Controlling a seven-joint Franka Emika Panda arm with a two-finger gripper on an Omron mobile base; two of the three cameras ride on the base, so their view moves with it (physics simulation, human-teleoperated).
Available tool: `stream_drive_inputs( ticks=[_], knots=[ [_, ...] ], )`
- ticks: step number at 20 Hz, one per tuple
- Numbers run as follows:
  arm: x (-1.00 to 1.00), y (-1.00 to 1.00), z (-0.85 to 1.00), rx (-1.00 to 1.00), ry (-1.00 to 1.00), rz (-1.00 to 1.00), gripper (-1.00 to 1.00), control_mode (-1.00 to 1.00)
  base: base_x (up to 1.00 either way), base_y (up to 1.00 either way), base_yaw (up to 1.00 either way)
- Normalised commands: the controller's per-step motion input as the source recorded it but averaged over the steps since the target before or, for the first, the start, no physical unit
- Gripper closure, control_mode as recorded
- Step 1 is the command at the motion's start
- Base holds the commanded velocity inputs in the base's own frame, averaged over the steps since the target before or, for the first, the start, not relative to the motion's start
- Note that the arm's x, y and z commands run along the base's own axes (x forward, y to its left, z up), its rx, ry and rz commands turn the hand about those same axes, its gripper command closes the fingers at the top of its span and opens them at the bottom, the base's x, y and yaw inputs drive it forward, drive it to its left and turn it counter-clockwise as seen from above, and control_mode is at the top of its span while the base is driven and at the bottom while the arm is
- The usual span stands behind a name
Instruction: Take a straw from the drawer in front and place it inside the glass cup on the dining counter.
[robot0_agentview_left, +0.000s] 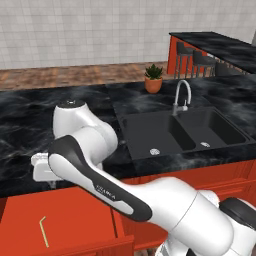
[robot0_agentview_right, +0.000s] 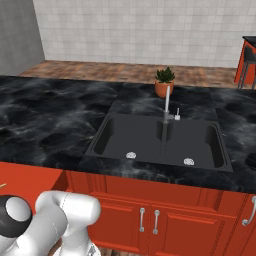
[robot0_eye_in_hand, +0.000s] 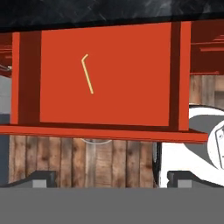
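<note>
While the drawer stands pulled out below the black counter, the straw lies flat on its red floor, alone, nearer one side wall than the other and well clear of the front rim. In the left base view the same straw rests toward the drawer's front left part, its short bent tip pointing toward the counter edge. The gripper hangs above the open drawer looking down into it, its jaws spread wide with nothing between them; the fingertips are apart from the straw and touch nothing. In the left base view the hand appears in line with the counter's front edge, but is high over the front part of the drawer. Further along the counter, a double sink with a curved tap is set into the slab, and a potted plant stands just behind it. The dining counter with dark stools lies beyond, at the far right.
</note>
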Motion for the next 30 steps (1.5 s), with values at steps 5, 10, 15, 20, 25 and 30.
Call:
stream_drive_inputs(
  ticks=[5, 10, 15, 20, 25, 30],
  knots=[
    [0.11, 0.00, -0.45, -0.10, 0.00, 0.00, -1.00, -1.00, 0.00, 0.00, 0.00],
    [0.18, 0.00, -0.28, -0.09, 0.00, 0.00, -1.00, -1.00, 0.00, 0.00, 0.00],
    [0.25, 0.00, -0.23, -0.09, 0.00, 0.00, -1.00, -1.00, 0.00, 0.00, 0.00],
    [0.13, 0.00, -0.36, -0.08, 0.00, 0.00, -1.00, -1.00, 0.00, 0.00, 0.00],
    [0.00, 0.03, -0.43, -0.02, 0.00, 0.00, -1.00, -1.00, 0.00, 0.00, 0.00],
    [0.03, 0.03, -0.48, 0.00, 0.00, 0.00, -1.00, -1.00, 0.00, 0.00, 0.00]
  ],
)
